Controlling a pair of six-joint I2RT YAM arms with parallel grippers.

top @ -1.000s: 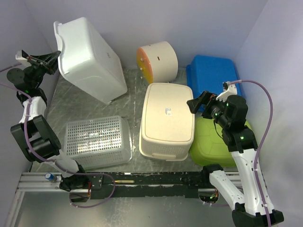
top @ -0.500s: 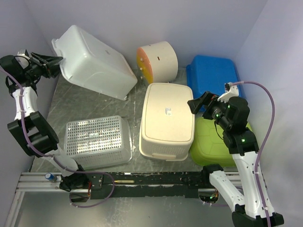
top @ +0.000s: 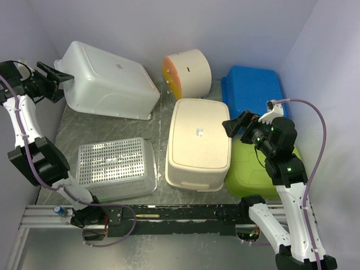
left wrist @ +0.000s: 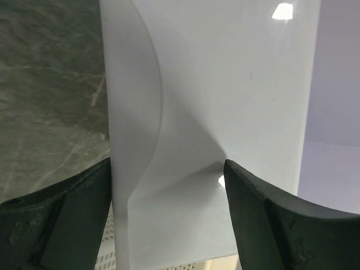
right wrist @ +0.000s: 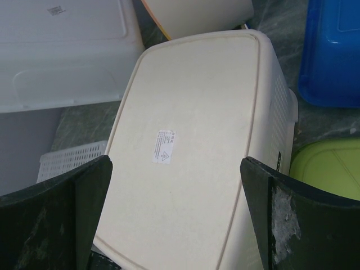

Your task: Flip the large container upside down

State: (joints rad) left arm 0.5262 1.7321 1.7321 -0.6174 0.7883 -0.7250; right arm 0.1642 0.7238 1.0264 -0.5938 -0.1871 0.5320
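Large white container (top: 109, 81) is still tilted on the bench (top: 107, 128), behind and left of the cream bin (top: 199, 143). Left gripper (top: 62, 85) spread astride its rim; right gripper (top: 236, 125) spread wide above the bin.

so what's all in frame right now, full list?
large container: 1, white, back left, tilted
round tub: 1, cream with orange end, back centre, on its side
blue bin: 1, blue, back right
cream basket: 1, cream, centre, base up
green bin: 1, lime green, front right, partly under right arm
mesh basket: 1, white, front left
table: 1, grey marbled
left gripper: 1, black, open at large container's left end
right gripper: 1, black, open above cream basket
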